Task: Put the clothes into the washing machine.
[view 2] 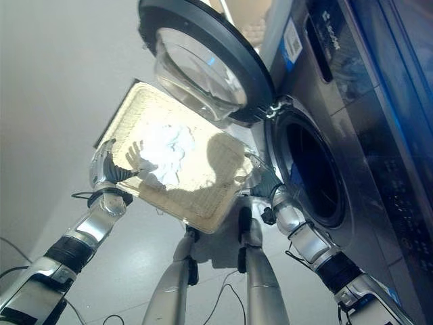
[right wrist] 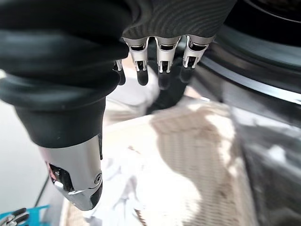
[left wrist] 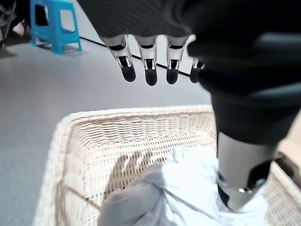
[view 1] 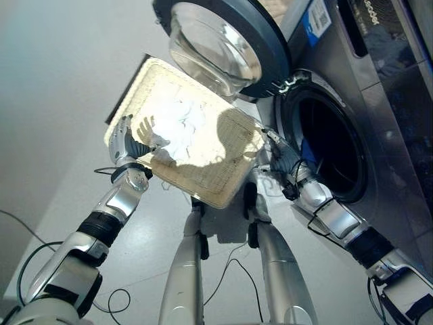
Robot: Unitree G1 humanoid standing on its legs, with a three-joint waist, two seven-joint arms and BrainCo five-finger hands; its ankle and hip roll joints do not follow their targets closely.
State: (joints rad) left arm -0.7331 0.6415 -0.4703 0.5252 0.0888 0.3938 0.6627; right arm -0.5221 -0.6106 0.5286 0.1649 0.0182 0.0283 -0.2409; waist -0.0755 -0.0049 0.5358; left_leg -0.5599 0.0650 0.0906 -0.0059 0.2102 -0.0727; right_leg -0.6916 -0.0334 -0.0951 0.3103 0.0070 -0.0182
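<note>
Nearest, low in the head views, the two silver-grey arms reach up from the lower left and lower right corners with open hands towards a pale cream woven wicker basket (view 1: 223, 186) between them. The left robot hand (view 1: 124, 144) sits at the basket's left rim, left of centre in the frame. In its own wrist view its dark-tipped fingers (left wrist: 150, 75) are spread open above the basket while the thumb (left wrist: 242, 174) reaches down inside. The right robot hand (view 1: 279, 157) is at the basket's right end, just right of centre, and its wrist view shows the fingers (right wrist: 162, 63) spread open just above the basket as well.

Inside the basket, towards its left half, lies a crumpled heap of white clothes (view 1: 177, 128), touching the woven bottom and right beside the left thumb. The basket stands at an angle, its right end close to the dark round drum opening (view 1: 331, 145) of the grey front-loading washing machine (view 1: 392, 115) that fills the right side of the frame.

Above the basket, at the top centre, the machine's round door with a dark rim and clear glass bowl (view 1: 223, 44) stands swung open. Farther off, the pale grey floor (view 1: 54, 81) spreads across the left, and a small blue plastic stool (left wrist: 55, 26) stands on it in the upper left of the left wrist view.
</note>
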